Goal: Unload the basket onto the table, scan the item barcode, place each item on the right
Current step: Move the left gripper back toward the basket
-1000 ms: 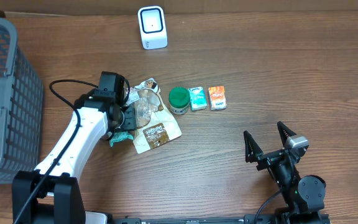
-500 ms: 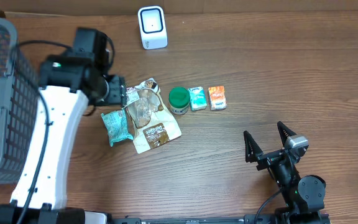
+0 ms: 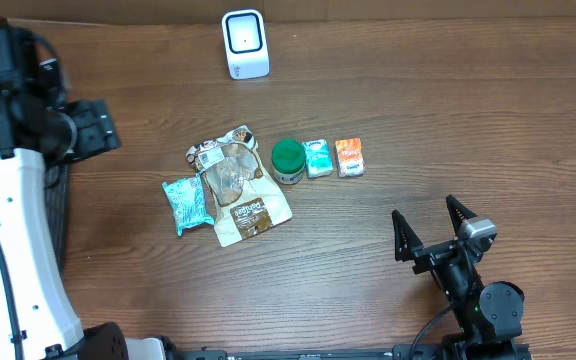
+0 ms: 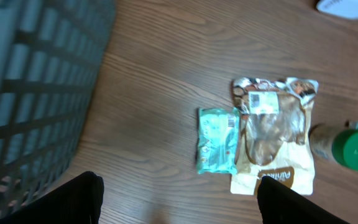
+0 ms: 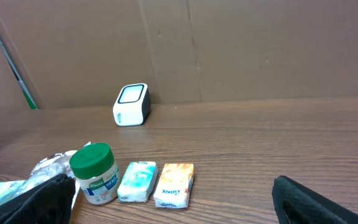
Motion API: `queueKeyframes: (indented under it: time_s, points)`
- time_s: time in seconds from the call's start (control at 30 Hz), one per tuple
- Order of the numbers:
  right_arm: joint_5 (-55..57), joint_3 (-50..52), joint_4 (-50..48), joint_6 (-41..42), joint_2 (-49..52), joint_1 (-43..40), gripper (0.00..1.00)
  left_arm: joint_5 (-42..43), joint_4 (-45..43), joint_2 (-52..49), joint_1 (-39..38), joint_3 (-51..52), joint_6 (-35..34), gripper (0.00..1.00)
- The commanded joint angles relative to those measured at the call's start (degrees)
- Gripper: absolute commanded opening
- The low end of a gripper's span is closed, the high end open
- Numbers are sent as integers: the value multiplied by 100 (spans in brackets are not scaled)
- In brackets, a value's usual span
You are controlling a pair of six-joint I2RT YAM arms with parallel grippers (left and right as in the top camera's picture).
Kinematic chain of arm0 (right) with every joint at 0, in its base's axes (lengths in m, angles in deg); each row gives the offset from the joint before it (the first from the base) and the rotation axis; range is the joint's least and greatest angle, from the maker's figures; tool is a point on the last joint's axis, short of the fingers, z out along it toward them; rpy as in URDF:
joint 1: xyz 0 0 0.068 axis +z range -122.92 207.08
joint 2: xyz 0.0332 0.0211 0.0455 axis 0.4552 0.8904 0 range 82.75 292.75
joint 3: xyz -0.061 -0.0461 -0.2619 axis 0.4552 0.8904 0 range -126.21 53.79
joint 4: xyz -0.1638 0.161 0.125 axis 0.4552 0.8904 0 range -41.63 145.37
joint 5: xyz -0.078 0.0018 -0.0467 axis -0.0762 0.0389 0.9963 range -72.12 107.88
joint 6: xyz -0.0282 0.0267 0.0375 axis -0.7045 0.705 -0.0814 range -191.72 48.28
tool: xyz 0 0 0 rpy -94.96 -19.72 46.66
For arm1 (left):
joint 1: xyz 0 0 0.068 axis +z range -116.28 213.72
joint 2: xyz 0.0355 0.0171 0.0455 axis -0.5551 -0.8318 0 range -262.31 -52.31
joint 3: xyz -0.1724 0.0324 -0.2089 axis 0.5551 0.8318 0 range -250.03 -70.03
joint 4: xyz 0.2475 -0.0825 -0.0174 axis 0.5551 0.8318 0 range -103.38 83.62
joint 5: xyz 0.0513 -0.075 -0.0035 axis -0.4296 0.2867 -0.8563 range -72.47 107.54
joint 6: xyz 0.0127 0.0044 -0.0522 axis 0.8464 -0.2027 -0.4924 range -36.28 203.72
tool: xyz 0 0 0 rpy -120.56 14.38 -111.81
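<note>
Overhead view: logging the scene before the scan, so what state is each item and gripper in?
Left gripper: open, empty.
Right gripper: open, empty.
Teal packet: lying flat.
Clear pouch: lying flat.
Green-lidded jar: upright, lid on.
Teal box: lying flat.
Orange box: lying flat.
Scanner: standing upright.

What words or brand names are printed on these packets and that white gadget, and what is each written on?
Nothing here reads with certainty.
pouch, brown label: pale lettering, too blurred to read.
green-lidded jar: label print too small to read.
teal box: print too small.
orange box: print too small.
teal packet: pattern only, blurred.
white scanner: tiny mark below its window, unreadable.
</note>
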Motion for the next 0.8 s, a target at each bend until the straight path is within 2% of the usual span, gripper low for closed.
queueKeyframes:
  time_s: [0.0,0.2,0.3,0.37,0.43,0.77]
  points:
    - [37,61,-20,2,-46,33,100,374,-31,66,481,-138,262,83]
    - [37,61,-20,2,-46,33,100,933,-72,66,1045,-133,382,86]
    - [39,61,-17,4,-46,33,100,1003,-87,57,1032,-133,407,96]
    - [39,61,-17,4,-46,33,100,1191,-90,42,1029,-129,562,100]
    - [39,61,-17,2,-46,33,100,1316,-90,17,1029,-129,739,100]
    - [37,61,-20,2,-46,33,100,1266,-42,-98,1049,-127,739,99]
